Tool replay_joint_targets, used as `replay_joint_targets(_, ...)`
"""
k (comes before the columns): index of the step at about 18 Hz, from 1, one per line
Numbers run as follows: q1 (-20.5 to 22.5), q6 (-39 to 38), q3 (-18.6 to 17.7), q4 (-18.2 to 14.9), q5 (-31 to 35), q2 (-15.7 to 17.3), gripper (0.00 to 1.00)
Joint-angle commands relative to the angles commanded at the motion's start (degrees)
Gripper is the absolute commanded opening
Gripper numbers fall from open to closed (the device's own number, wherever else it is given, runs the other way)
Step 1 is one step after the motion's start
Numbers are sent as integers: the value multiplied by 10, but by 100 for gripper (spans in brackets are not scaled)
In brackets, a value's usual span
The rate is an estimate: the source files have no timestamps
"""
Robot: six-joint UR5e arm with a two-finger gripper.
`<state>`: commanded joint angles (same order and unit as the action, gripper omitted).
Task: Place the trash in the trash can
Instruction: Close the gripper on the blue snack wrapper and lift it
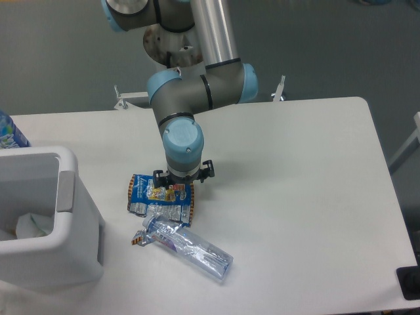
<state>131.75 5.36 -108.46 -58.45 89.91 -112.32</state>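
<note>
A white table (295,170) with rounded corners stands before a dark grey floor; a metal bracket (125,98) projects at its far edge. At the left front corner sits the trash can (65,223), a white boxy bin with thick rounded walls and a grey side panel, open at the top, with something pale and crumpled lying inside. Behind the bin, at the left border, part of a labelled bottle (10,134) is visible. The blue snack wrapper (154,200) lies flat on the table right of the bin, and the crushed clear bottle (190,246) lies on its side just in front, its capped end touching the wrapper's near edge. The gripper (184,186) points straight down at the wrapper's far edge; the fingers show below the wrist, spread wide open.
</note>
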Motion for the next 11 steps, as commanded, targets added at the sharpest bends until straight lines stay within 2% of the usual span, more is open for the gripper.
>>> replay_joint_targets(2,-3,0,3,0,0,-3,95)
replay_joint_targets(8,-3,1,4,-1,2,-4,62)
replay_joint_targets(11,-3,2,4,-2,3,-4,55)
